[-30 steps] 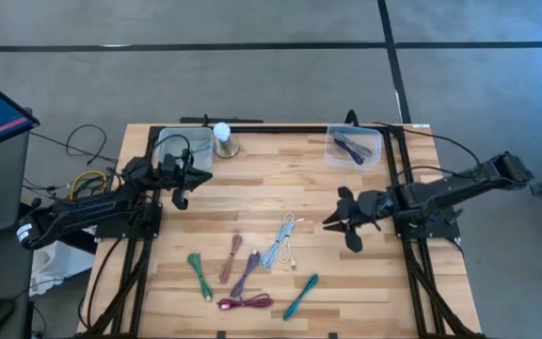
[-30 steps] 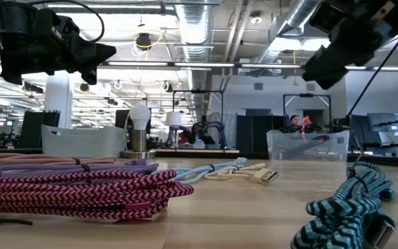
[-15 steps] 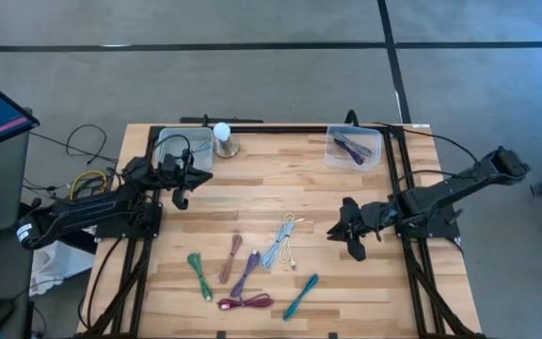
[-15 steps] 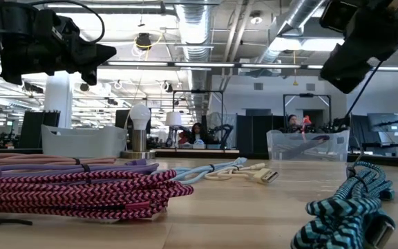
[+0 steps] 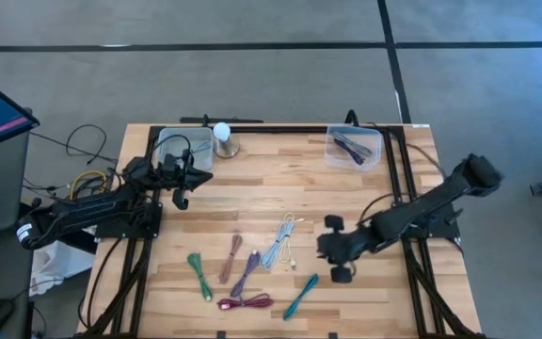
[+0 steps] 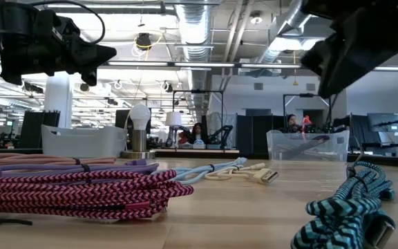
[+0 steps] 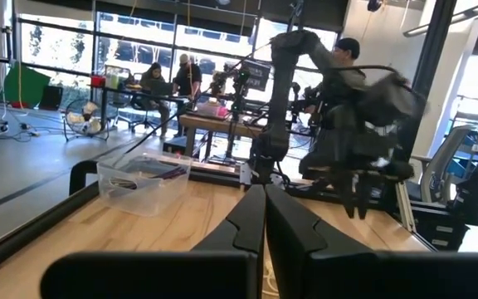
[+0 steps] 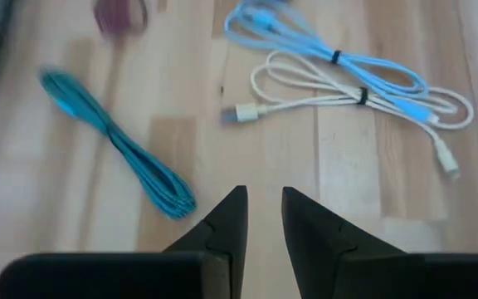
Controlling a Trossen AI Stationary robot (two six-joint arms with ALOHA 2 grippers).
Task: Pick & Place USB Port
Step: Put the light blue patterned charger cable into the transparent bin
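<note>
Between the right gripper's (image 8: pixel 261 218) dark fingers, a narrow gap and nothing gripped; below, bare wood of the table (image 5: pixel 365 292). Just ahead, the teal cable (image 8: pixel 119 145), braided, bundled long and thin, lying apart from the white cable (image 8: pixel 347 93) and light blue cable (image 8: pixel 330 56) beside it. Likely light, limp and slightly grippy; best pinched across the middle of the bundle, not the loose plug end, judging by shape. Farther out, at the table's back right, the clear plastic bin (image 5: pixel 354 147) with cables already in it. Near the back left, the left gripper (image 5: pixel 180 184) clenched empty, waiting.
</note>
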